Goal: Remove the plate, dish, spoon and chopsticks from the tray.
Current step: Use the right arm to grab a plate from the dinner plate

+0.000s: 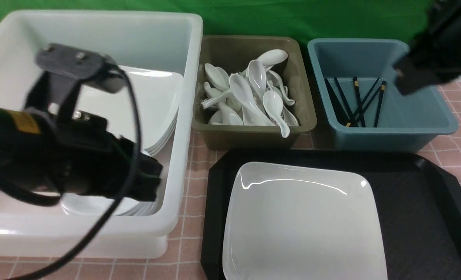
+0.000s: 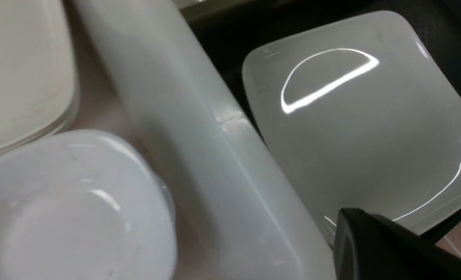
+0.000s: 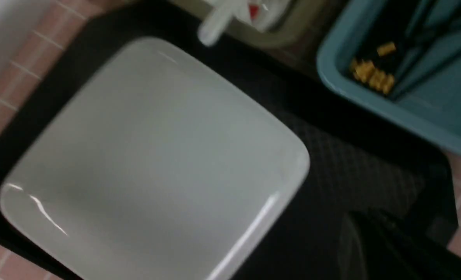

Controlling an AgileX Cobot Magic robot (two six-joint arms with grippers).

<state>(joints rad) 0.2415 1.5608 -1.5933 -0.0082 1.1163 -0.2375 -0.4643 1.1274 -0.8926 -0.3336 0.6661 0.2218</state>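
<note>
Frontally, the plate (image 1: 300,221) lies flat on the left part of the black tray (image 1: 421,202), which rests on the pink checked counter (image 1: 187,182); beyond the tray stand a brown tub (image 1: 253,136) heaped with white spoons (image 1: 253,93) and, to its right, a blue tub (image 1: 409,124) with black chopsticks (image 1: 354,101) lying in it; left of the tray a large white tub (image 1: 183,116) holds a stack of plates (image 1: 152,105) at the back and small dishes (image 1: 82,204) at the front. The left arm (image 1: 59,155) reaches over the white tub, the left tool (image 1: 150,182) low above the small dishes; its fingers merge into the dark bulk, but they are pressed together. The right tool (image 1: 407,79) hangs over the blue tub's right end, dark and blurred; it is shut too.

From the left wrist, the white tub's wall (image 2: 199,155) runs across the middle; on one side lie one of the small dishes (image 2: 70,210) and the stack of plates (image 2: 20,70); on the other, the plate (image 2: 362,136) sits on the tray (image 2: 222,50); one dark finger (image 2: 374,245) shows alone.

From the right wrist, the plate (image 3: 156,163) lies on the tray (image 3: 362,171); the blue tub (image 3: 370,101) shows the chopsticks' gold ends (image 3: 374,74); one of the spoons (image 3: 214,27) pokes over the brown tub's rim; a dark blurred finger (image 3: 393,249) shows at the edge.
</note>
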